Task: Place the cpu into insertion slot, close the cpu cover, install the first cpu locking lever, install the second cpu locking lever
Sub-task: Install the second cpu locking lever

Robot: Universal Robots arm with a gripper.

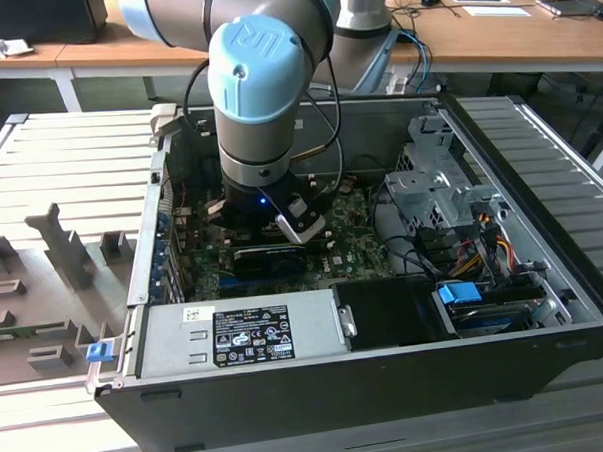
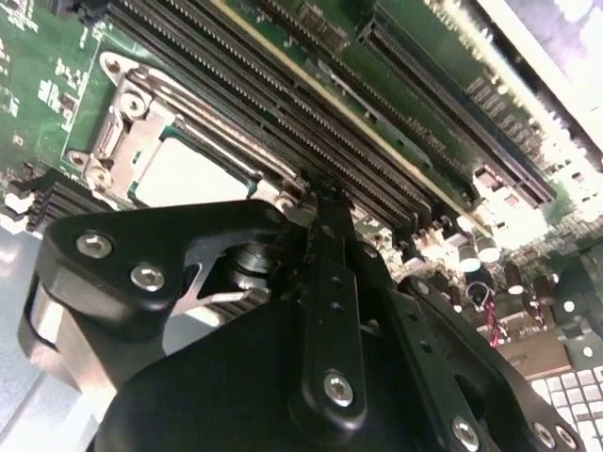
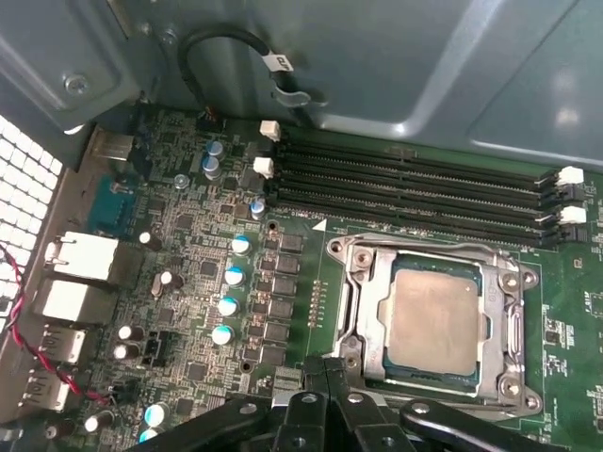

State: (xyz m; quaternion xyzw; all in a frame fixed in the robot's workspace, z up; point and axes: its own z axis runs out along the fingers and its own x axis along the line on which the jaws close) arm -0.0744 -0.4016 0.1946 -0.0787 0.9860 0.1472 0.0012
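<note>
The arm is being held plunged into the open case, its gripper drawn narrow, fingertips together, nothing gripped, at eight o'clock of the insertion slot, where the cpu is being seated under the cpu cover.

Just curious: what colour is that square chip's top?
Pale silver-grey, the cpu shows best in the first wrist view.

1. Open top of computer case: arm reached down through it, over the motherboard.
2. Memory slots: ran just beside the insertion slot, along one edge.
3. Capacitors: stood upright in a row near the left edge.
4. Drive cage and cables: crowded the exterior view's right.
5. Power supply: walled the near side.
</note>
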